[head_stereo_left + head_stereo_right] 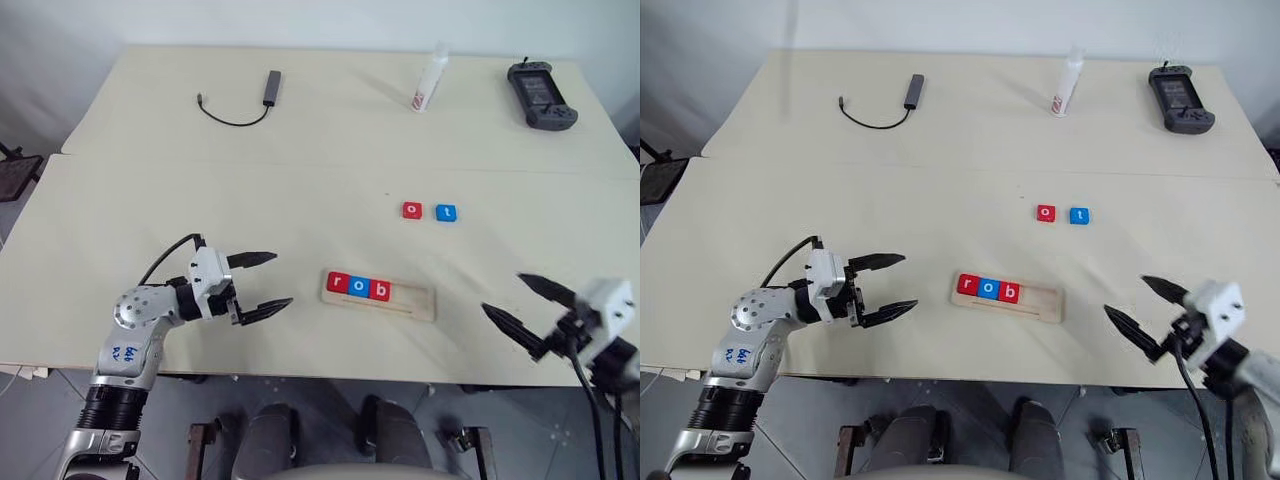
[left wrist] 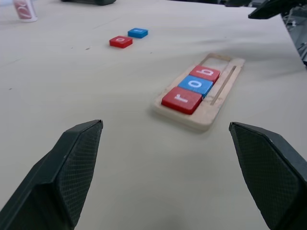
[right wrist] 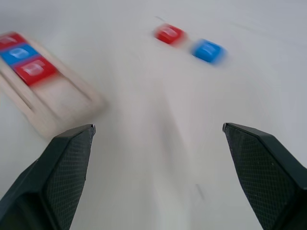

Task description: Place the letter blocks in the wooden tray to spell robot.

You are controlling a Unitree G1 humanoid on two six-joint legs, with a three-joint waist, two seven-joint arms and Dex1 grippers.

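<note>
**Three blocks seated in tray, two loose on table; both grippers spread and empty**

The wooden tray (image 1: pixel 412 303) is seen lying flat near the front edge of the table (image 1: pixel 130 200), roughly midway between the two arms. Its left end is occupied by three letter blocks set touching in a row: a red r (image 1: pixel 337 283), a blue o (image 1: pixel 358 287) and a red b (image 1: pixel 379 291). The right part of the tray is bare wood.

Two further blocks are found on the table beyond the tray and a little to its right: a red o (image 1: pixel 412 211) and a blue t (image 1: pixel 446 213), just beside each other but apart.

The left gripper (image 1: pixel 262 282) is held level to the left of the tray, fingers spread wide, nothing between them. The right gripper (image 1: pixel 520 303) is observed at the table's front right, well clear of the tray, fingers likewise apart and empty.

At the far edge a cable with adapter (image 1: pixel 250 103), a white bottle (image 1: pixel 430 79) and a black handheld controller (image 1: pixel 540 95) are noted.
</note>
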